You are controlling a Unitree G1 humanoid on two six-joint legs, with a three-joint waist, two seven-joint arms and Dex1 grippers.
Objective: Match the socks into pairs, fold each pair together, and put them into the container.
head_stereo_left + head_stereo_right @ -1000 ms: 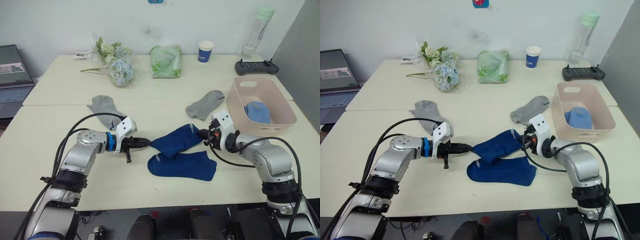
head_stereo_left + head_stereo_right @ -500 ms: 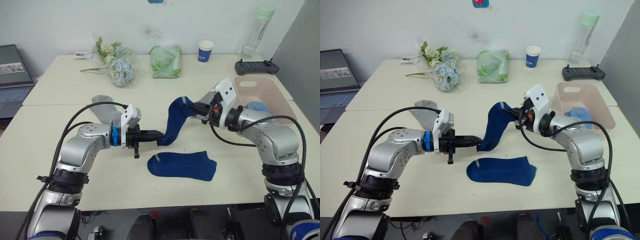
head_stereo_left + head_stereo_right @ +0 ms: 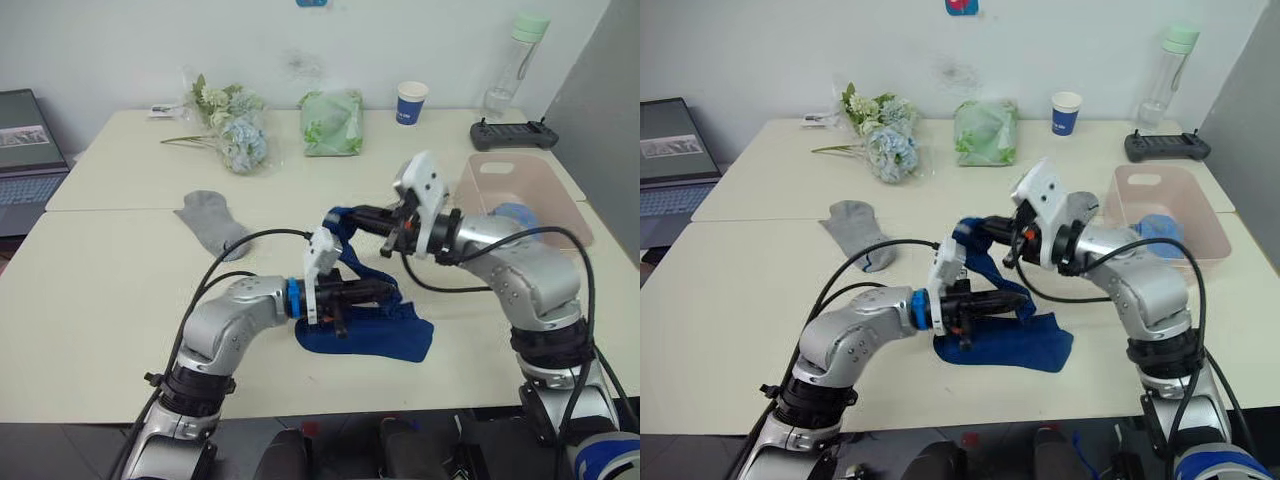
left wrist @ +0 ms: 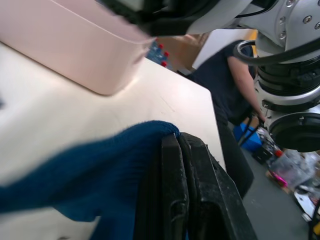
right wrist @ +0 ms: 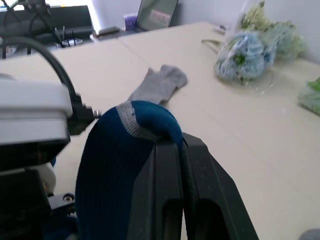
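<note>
A navy sock (image 3: 348, 255) hangs stretched between my two grippers above the table. My left gripper (image 3: 378, 291) is shut on its lower end, and the left wrist view shows the knit pinched between the fingers (image 4: 172, 165). My right gripper (image 3: 347, 214) is shut on the grey-striped cuff (image 5: 131, 125), higher up. A second navy sock (image 3: 385, 338) lies flat right beneath them. One grey sock (image 3: 210, 222) lies to the left. The pink container (image 3: 540, 175) stands at the right with a light blue sock (image 3: 516, 214) inside.
Along the back of the table are a bunch of flowers (image 3: 235, 130), a green wrapped bundle (image 3: 332, 122), a paper cup (image 3: 411, 102), a bottle (image 3: 512, 65) and a black controller (image 3: 513, 133). A laptop (image 3: 25, 150) sits far left. A person (image 4: 230, 85) stands near my right arm's base.
Both grippers lifted the navy sock off the table. The left gripper then carried its end to the right, over the flat navy sock, while the right gripper moved left and up.
</note>
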